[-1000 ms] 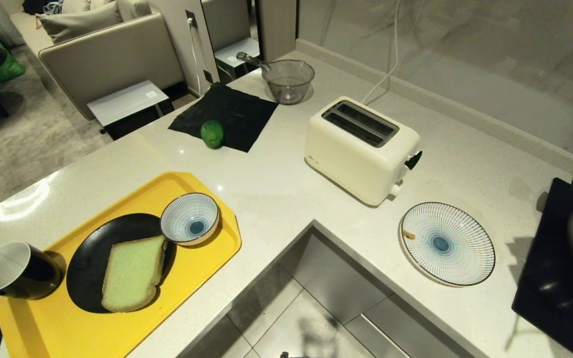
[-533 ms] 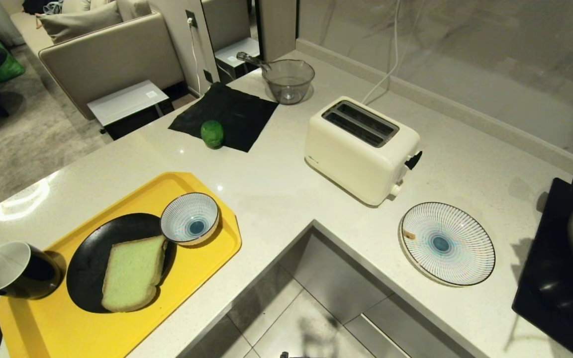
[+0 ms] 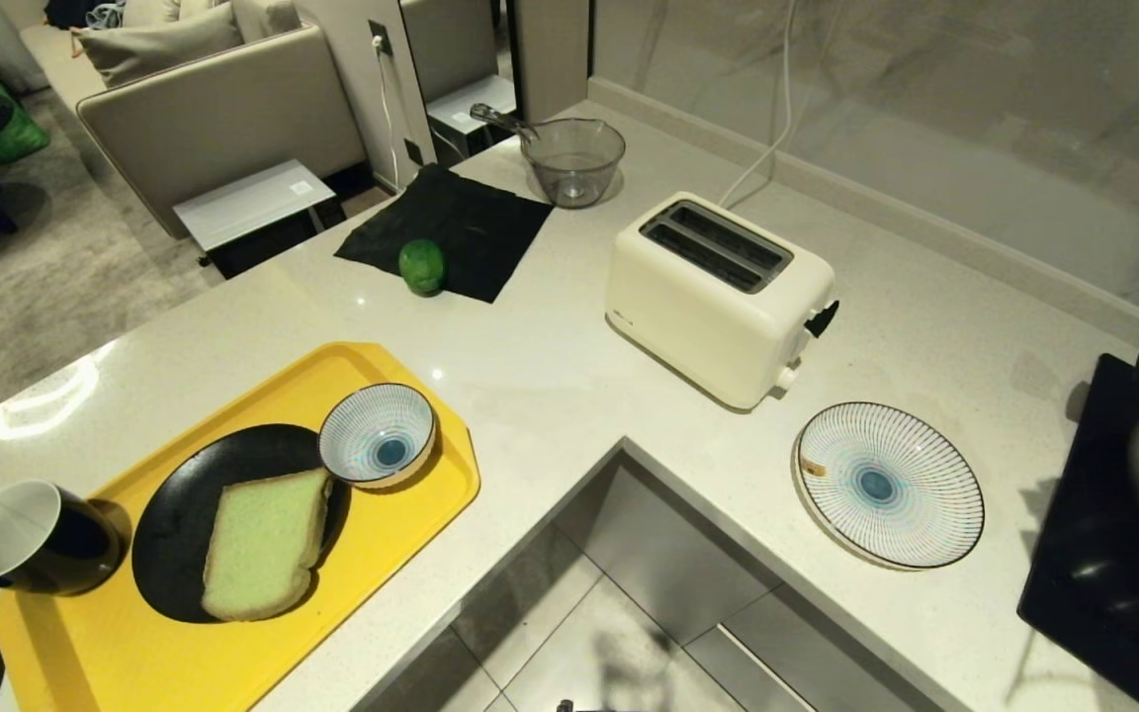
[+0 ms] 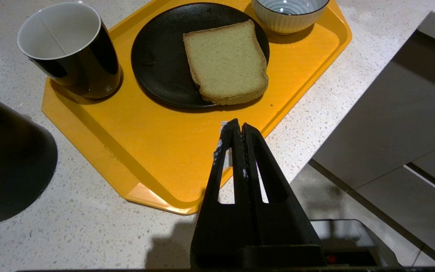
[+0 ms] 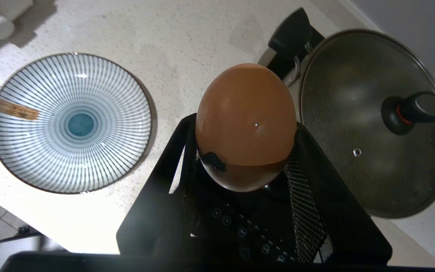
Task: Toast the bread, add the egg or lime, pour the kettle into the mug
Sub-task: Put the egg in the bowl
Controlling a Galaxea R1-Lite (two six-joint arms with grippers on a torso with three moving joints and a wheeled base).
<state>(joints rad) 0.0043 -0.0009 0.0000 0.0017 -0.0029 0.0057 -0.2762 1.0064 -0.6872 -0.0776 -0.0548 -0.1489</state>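
Note:
My right gripper [image 5: 246, 124] is shut on the egg [image 5: 246, 109], a brown one with a dark spot. It hangs over the black cooktop, between a striped plate [image 5: 70, 122] and a lidded pot [image 5: 372, 121]. The green-tinted bread [image 3: 263, 544] lies on a black plate on the yellow tray [image 3: 401, 534]. The black mug [image 3: 31, 539] stands at the tray's left end. The lime [image 3: 422, 266] rests on the edge of a black cloth. The kettle's black body [image 4: 6, 162] shows partly beside the tray. My left gripper [image 4: 239, 126] is shut and empty over the tray's near edge. Neither arm shows in the head view.
A cream two-slot toaster [image 3: 718, 297] stands mid-counter, its slots empty. A small striped bowl [image 3: 377, 435] sits on the tray and a glass bowl [image 3: 572, 160] at the back. The counter is L-shaped, with a floor gap [image 3: 619, 613] in front.

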